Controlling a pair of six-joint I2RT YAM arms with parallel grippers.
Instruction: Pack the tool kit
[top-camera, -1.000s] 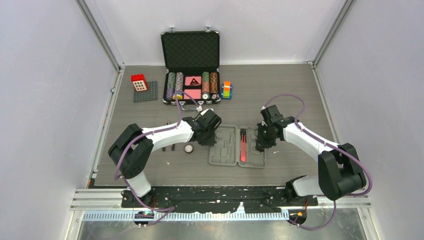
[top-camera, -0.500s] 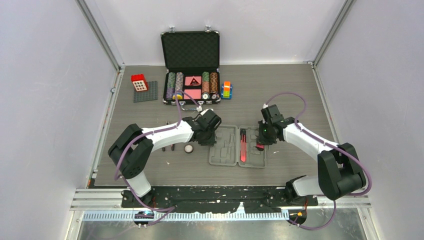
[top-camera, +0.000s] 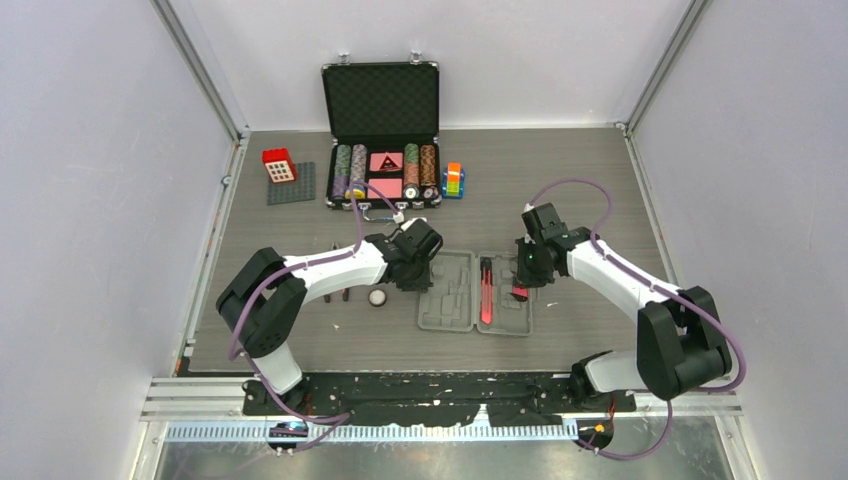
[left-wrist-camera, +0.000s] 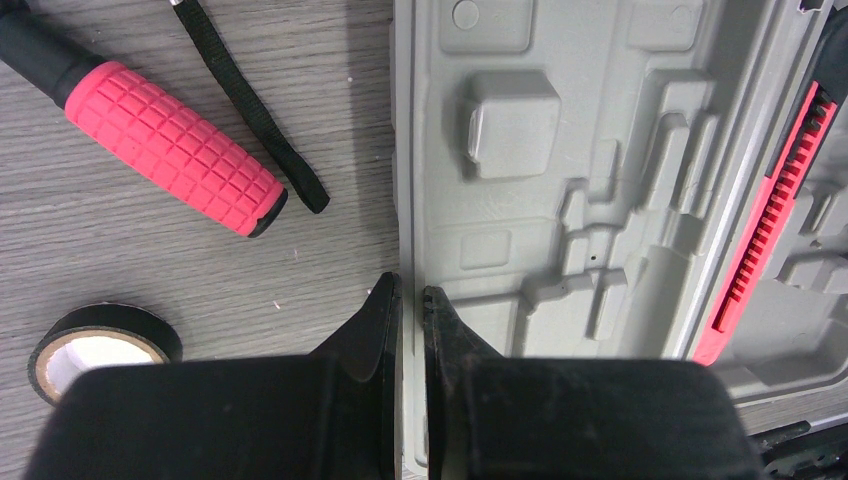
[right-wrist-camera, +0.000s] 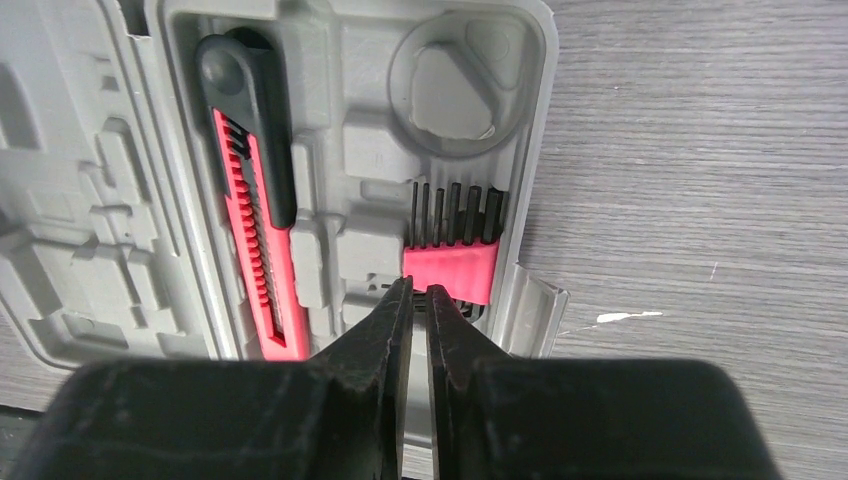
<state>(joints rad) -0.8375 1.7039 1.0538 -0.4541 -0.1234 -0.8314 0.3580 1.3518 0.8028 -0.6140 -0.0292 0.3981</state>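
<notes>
The grey tool kit case (top-camera: 447, 300) lies open and flat at the table's middle. A red-and-black knife (top-camera: 486, 292) sits in a slot of its right half, as the right wrist view (right-wrist-camera: 250, 200) shows. A red holder of black hex keys (right-wrist-camera: 452, 262) lies in a slot by the case's right edge. My right gripper (right-wrist-camera: 419, 290) is shut and empty, its tips just at the holder's near edge. My left gripper (left-wrist-camera: 411, 290) is shut on the case's left rim (left-wrist-camera: 408, 200). A red-handled screwdriver (left-wrist-camera: 170, 150) and a black tape roll (left-wrist-camera: 100, 350) lie on the table left of the case.
A black metal-edged case of poker chips (top-camera: 382, 135) stands open at the back. A grey baseplate (top-camera: 292, 188) with a red brick and a coloured block (top-camera: 454, 180) flank it. A black strap (left-wrist-camera: 250, 110) lies beside the screwdriver.
My right gripper has shifted slightly over the case's right half, and the red hex key holder now shows in its slot. The left arm has not moved.
</notes>
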